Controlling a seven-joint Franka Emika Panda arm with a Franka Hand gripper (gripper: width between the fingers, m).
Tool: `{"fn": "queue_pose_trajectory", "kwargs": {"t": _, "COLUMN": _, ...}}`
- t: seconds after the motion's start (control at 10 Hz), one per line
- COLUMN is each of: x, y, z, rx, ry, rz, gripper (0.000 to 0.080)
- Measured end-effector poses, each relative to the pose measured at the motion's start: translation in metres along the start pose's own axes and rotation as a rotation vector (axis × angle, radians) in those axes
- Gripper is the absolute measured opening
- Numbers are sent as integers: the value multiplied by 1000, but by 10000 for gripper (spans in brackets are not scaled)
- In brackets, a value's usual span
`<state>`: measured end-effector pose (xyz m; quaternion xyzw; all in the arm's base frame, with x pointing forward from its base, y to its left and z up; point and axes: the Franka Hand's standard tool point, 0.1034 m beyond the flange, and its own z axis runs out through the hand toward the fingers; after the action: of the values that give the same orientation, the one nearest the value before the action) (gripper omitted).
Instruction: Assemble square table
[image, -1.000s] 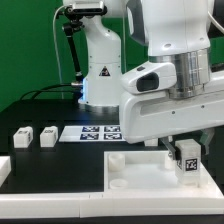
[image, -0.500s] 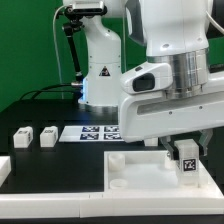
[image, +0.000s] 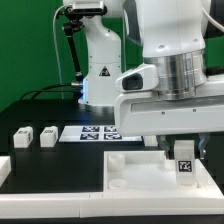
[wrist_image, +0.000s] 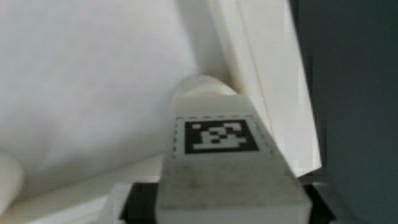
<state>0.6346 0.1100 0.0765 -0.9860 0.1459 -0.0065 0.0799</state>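
The white square tabletop slab (image: 140, 172) lies on the black table at the front, raised rim up, with a round socket (image: 117, 156) at its far corner. My gripper (image: 183, 158) is shut on a white tagged peg leg (image: 184, 161) and holds it upright over the slab's corner on the exterior view's right. In the wrist view the leg (wrist_image: 217, 140) fills the middle with its tag facing the camera, above the slab's surface (wrist_image: 89, 80) and rim (wrist_image: 267, 70). Two more white legs (image: 21, 138) (image: 47, 136) lie at the exterior view's left.
The marker board (image: 92, 132) lies flat behind the slab. A white robot base (image: 98, 60) stands at the back. A white border rail piece (image: 4, 170) shows at the exterior view's left edge. The arm's large body hides the far right of the table.
The gripper with the leg has shifted slightly sideways, staying at the same height. Nothing else moved.
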Motion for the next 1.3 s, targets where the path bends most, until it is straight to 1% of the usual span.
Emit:
{"fn": "queue_pose_trajectory", "kwargs": {"t": 0.1, "x": 0, "y": 0, "z": 0, "rx": 0, "ry": 0, "rz": 13, "gripper": 292}}
{"fn": "queue_pose_trajectory", "kwargs": {"t": 0.2, "x": -1, "y": 0, "z": 0, "rx": 2, "ry": 4, "rz": 83, "gripper": 292}}
{"fn": "queue_pose_trajectory", "kwargs": {"t": 0.3, "x": -5, "y": 0, "z": 1, "rx": 2, "ry": 27, "rz": 273, "gripper": 292}}
{"fn": "queue_pose_trajectory", "kwargs": {"t": 0.4, "x": -9, "y": -1, "z": 2, "rx": 7, "ry": 40, "rz": 462, "gripper": 292}}
{"fn": "queue_pose_trajectory", "kwargs": {"t": 0.5, "x": -11, "y": -3, "z": 3, "rx": 21, "ry": 51, "rz": 640, "gripper": 292}}
{"fn": "queue_pose_trajectory", "kwargs": {"t": 0.6, "x": -13, "y": -5, "z": 3, "rx": 28, "ry": 49, "rz": 755, "gripper": 292}}
{"fn": "queue_pose_trajectory", "kwargs": {"t": 0.7, "x": -13, "y": -6, "z": 4, "rx": 40, "ry": 40, "rz": 884, "gripper": 292}}
{"fn": "queue_pose_trajectory", "kwargs": {"t": 0.8, "x": -12, "y": -6, "z": 4, "rx": 59, "ry": 31, "rz": 998, "gripper": 292}}
{"fn": "queue_pose_trajectory", "kwargs": {"t": 0.9, "x": -12, "y": -5, "z": 4, "rx": 70, "ry": 23, "rz": 1050, "gripper": 292}}
{"fn": "queue_pose_trajectory", "kwargs": {"t": 1.0, "x": -13, "y": -6, "z": 4, "rx": 69, "ry": 24, "rz": 1039, "gripper": 292}}
{"fn": "queue_pose_trajectory", "kwargs": {"t": 1.1, "x": -13, "y": -6, "z": 5, "rx": 68, "ry": 25, "rz": 998, "gripper": 373}}
{"fn": "queue_pose_trajectory", "kwargs": {"t": 1.2, "x": -13, "y": -6, "z": 5, "rx": 67, "ry": 24, "rz": 987, "gripper": 511}}
{"fn": "queue_pose_trajectory", "kwargs": {"t": 1.3, "x": -12, "y": -2, "z": 6, "rx": 51, "ry": 22, "rz": 764, "gripper": 511}}
